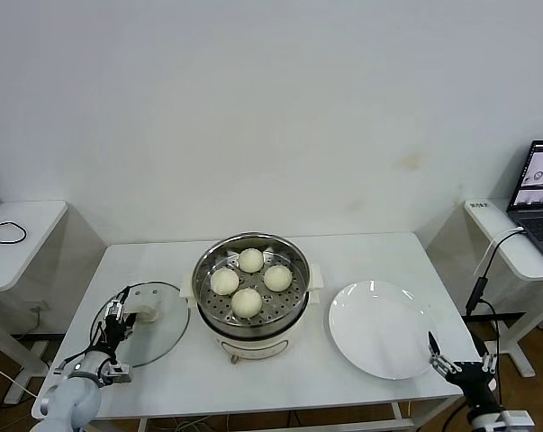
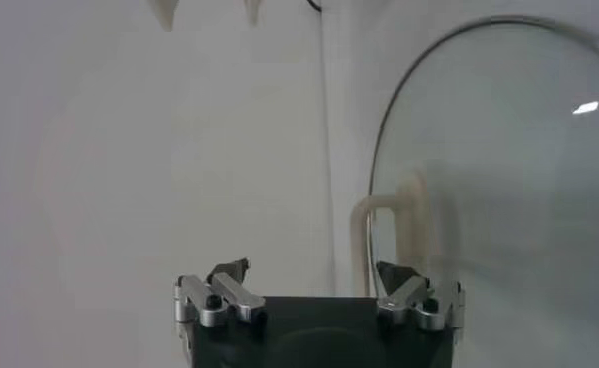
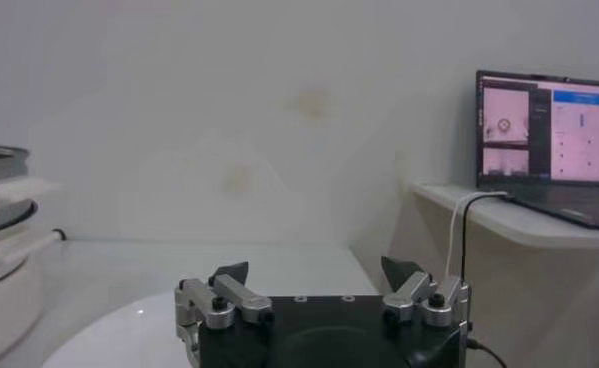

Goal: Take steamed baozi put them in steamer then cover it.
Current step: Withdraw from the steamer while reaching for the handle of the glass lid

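Several cream-white baozi [image 1: 246, 302] lie on the perforated tray inside the shiny steamer [image 1: 210, 310] at the table's middle. The clear glass cover [image 1: 158, 337] lies flat on the table left of the steamer, its cream handle [image 1: 146, 313] upward. My left gripper [image 1: 120, 310] hovers open at the cover's left edge, close to the handle and holding nothing. In the left wrist view the cover [image 2: 499, 180] and its handle [image 2: 394, 235] stand just ahead of the open left gripper [image 2: 314, 270]. My right gripper [image 1: 460, 354] waits open at the table's front right corner, empty [image 3: 317, 268].
A bare white plate [image 1: 382, 328] lies right of the steamer, near the right gripper. The steamer's side [image 3: 4, 230] shows in the right wrist view. A laptop [image 1: 539, 187] sits on a side table at right; another side table [image 1: 19, 236] with a cable stands at left.
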